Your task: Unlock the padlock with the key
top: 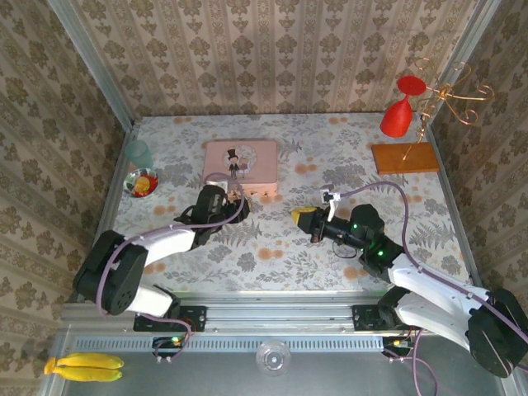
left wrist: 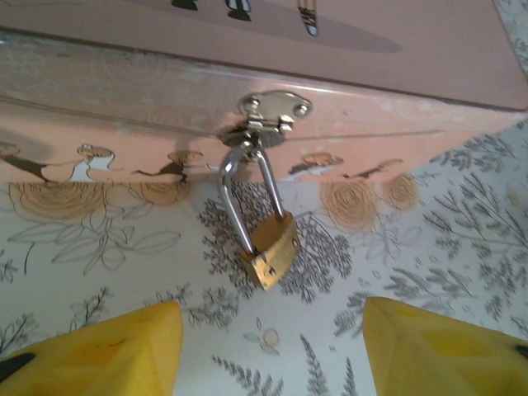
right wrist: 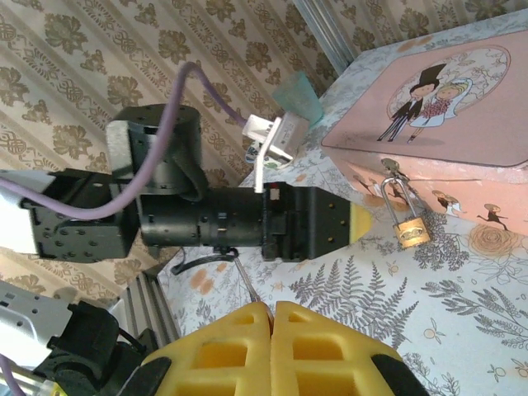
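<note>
- Left wrist view: the padlock (left wrist: pixel 271 247) hangs by its shackle from the hasp (left wrist: pixel 272 111) on the near wall of the pink tin (left wrist: pixel 247 74). Its brass body is tilted and rests low against the floral table (left wrist: pixel 445 247).
- Both shackle legs seem to run into the body, so I judge it locked and the main step not done.
- The left gripper (left wrist: pixel 271 322) sits just near of the padlock. Its yellow fingers (left wrist: pixel 124 346) are spread wide to either side and touch nothing, with the lock in line with the gap but apart from it.
- Right wrist view: the right gripper (right wrist: pixel 274 312) has its pads pressed together. A thin metal key shaft sticks out from between them.
- Top view: the right gripper lies to the right of the padlock, apart from it and pointing left toward it.
- Judged left to do: steady the lock body, bring the key to the keyhole, insert it, turn it and free the shackle. The keyhole face cannot be made out.
</note>
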Robot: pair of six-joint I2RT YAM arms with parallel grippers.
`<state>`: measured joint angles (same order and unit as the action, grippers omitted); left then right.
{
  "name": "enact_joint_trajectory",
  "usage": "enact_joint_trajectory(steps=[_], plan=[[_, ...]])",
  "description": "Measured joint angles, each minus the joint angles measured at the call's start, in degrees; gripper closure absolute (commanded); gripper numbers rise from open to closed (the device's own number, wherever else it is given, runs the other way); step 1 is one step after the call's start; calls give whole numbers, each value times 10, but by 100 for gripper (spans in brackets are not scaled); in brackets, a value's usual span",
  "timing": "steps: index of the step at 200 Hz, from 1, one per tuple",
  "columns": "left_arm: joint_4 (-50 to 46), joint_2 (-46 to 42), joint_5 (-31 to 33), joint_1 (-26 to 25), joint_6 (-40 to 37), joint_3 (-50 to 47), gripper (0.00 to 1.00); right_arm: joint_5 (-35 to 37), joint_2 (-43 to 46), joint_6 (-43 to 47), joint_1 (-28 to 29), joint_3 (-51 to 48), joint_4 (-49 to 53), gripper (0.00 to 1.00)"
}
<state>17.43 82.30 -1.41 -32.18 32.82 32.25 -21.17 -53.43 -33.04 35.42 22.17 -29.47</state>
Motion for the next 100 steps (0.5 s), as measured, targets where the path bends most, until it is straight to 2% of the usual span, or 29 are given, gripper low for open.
enact_joint_trajectory(steps=[43, 100], plan=[[104, 87, -4, 12, 22, -3, 42, 0, 19, 0, 0, -9, 0, 100], [165, 152, -20, 16, 49, 10, 48, 1, 47, 0, 0, -17, 7, 100]])
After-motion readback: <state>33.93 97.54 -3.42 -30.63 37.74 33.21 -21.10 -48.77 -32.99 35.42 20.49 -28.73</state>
